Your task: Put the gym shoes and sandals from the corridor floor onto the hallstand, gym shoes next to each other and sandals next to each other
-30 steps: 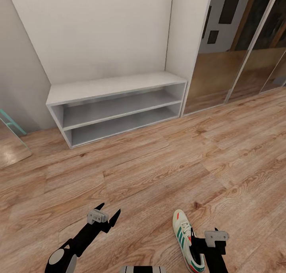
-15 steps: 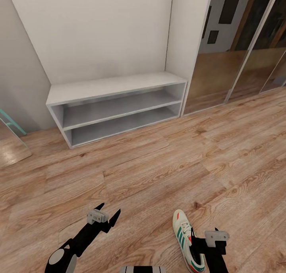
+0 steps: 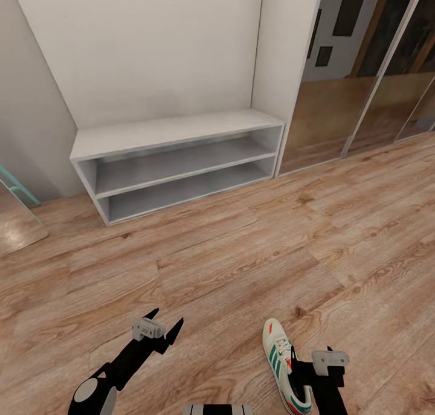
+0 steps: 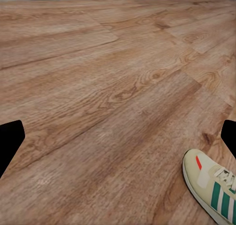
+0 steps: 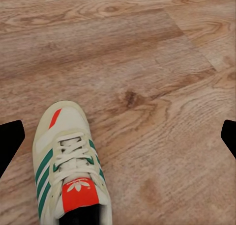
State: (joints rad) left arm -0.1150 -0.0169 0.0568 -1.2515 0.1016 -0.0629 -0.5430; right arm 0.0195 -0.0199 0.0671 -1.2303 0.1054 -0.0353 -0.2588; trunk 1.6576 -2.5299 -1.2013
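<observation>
Warm brown plank flooring, the corridor floor, runs from near to far, where the pale grey hallstand stands against a white wall with both shelf levels bare. Mirrored sliding doors fill the far right. A gym shoe lies on the floor at near right, toe pointing away. The left hand hovers low at near left, fingers spread open. The right hand sits over the shoe's heel end, fingers wide apart in the wrist view, gripping nothing.
</observation>
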